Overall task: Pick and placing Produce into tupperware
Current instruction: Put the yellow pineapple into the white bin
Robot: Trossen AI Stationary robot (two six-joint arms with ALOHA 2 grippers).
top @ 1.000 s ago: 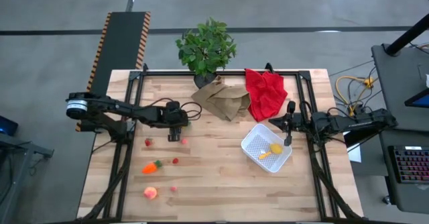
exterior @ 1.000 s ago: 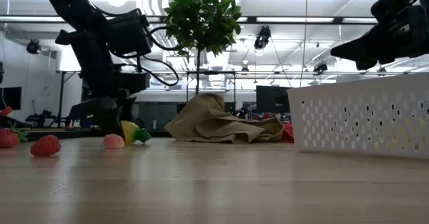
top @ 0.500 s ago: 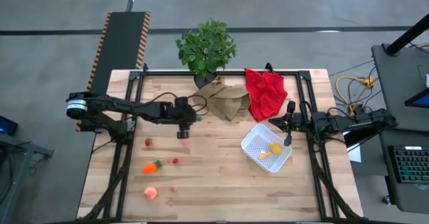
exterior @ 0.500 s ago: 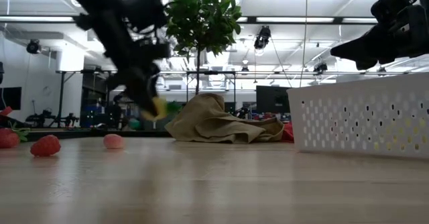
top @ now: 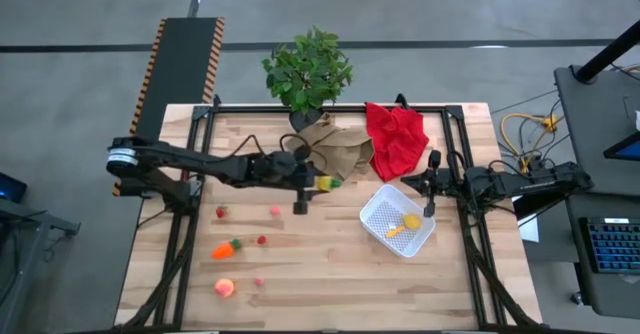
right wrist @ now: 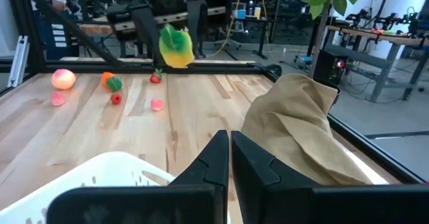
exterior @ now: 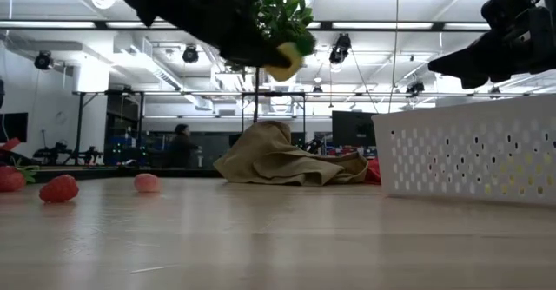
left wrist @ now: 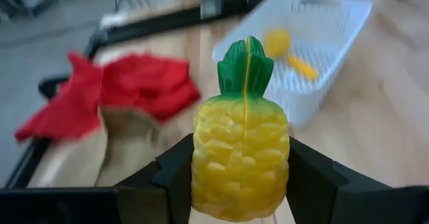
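High view shows the counter [top: 330, 274] carrying loose produce on its left half. Nearest the front edge lie one peach [top: 224, 287] and one small pink piece [top: 259, 281]. Behind them lie one carrot [top: 225, 248] and one red berry [top: 262, 240]. Farther back are a second red berry [top: 221, 212] and a second pink piece [top: 275, 211].

One tupperware [top: 378, 212] sits tilted on the right half of the counter, nearer its right edge, with two yellow pieces in it: a round lemon [top: 411, 220] and a longer yellow piece [top: 395, 232] beside it.

One yellow toy with a green top [top: 327, 183], shaped like a small pineapple, hangs above the counter's middle, between the loose produce and the tupperware and apart from both. The left gripper [top: 318, 182] is clamped on it: the left wrist view shows the two fingers [left wrist: 171, 177] part-way apart, pressed against its two sides, green crown pointing away from the wrist.

The right gripper [top: 430, 210] hangs over the tupperware's back-right rim with its fingers [right wrist: 216, 158] together, holding nothing.

Along the far edge lie one brown cloth, one red cloth [top: 395, 137] touching it, and one potted plant [top: 306, 72] at the rim.
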